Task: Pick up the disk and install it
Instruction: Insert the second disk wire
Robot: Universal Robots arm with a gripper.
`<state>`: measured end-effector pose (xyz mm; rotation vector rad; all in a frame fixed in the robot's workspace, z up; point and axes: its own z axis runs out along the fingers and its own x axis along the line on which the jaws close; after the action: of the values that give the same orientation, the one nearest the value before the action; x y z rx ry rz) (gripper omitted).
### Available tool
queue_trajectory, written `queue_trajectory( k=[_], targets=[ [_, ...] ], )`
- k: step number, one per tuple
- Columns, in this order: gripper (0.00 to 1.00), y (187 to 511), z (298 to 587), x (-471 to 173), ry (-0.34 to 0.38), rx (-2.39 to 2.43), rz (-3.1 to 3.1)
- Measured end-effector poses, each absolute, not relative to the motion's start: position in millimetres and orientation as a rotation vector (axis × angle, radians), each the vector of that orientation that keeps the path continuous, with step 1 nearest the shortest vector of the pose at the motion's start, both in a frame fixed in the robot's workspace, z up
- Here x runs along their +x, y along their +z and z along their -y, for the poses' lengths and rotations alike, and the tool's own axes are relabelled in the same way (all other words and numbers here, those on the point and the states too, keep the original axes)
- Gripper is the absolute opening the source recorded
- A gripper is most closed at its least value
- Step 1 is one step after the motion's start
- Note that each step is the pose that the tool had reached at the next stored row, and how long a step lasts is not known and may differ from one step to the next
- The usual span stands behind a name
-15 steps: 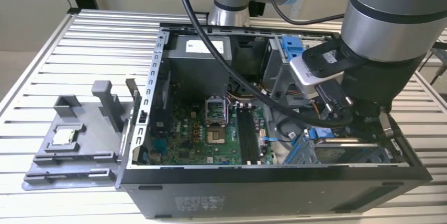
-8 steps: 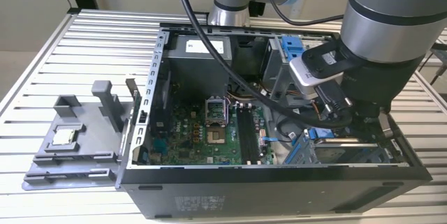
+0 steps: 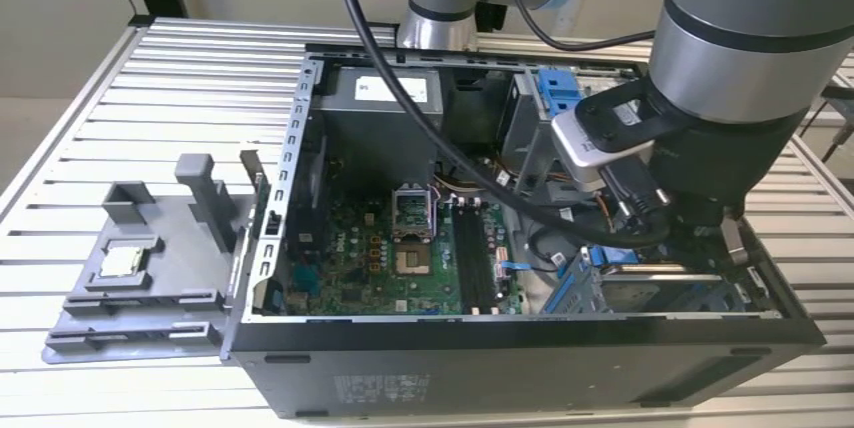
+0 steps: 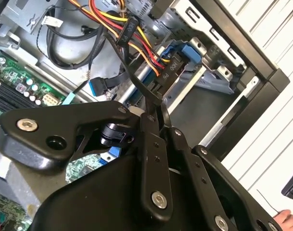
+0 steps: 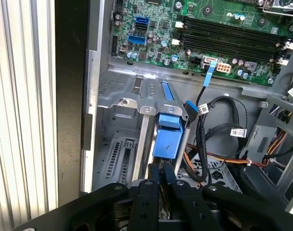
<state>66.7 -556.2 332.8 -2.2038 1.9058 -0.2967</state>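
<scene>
1. Currently the arm [image 3: 747, 68] reaches down into the open computer case [image 3: 534, 333], at the corner on the exterior view's right, nearest the camera. The case stands on the slatted worktop [image 3: 160, 58].
2. Pincer [image 5: 162, 173]: in both wrist views I see the fingers drawn in until almost touching. In the first wrist view the tips sit right at the near end of the blue bracket. I judge it clenched on that bracket edge, though the contact itself is hidden behind the fingers.
3. Disk [image 5: 166, 137]: only its blue bracket shows clearly, standing between two grey metal rails of the drive bay. In the exterior view the blue frame [image 3: 627, 256] lies low in that bay, just under the wrist. I cannot tell whether it is fully seated.
4. Step in hand, my reading: the pick-up is done and I am in the install, with the disk partly in its bay.
5. Hazard: a bundle of cables [image 5: 204, 144] hangs just beside the bracket, and the circuit board [image 5: 194, 33] lies beyond the bay wall.
6. The next move calls for a straight push along the rails, no twist, keeping the fingers off the cables.
7. Off to the exterior view's left, the grey tray [image 3: 147, 298] holding a small chip [image 3: 123, 260] is well apart from this work.
</scene>
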Motion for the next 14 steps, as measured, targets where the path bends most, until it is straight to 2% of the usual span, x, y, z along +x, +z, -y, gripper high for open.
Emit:
queue_trajectory(
  k=[14],
  targets=[
    [0.00,332.8,555.2,67.2,-0.250,-2.156,-1.913]
  ],
)
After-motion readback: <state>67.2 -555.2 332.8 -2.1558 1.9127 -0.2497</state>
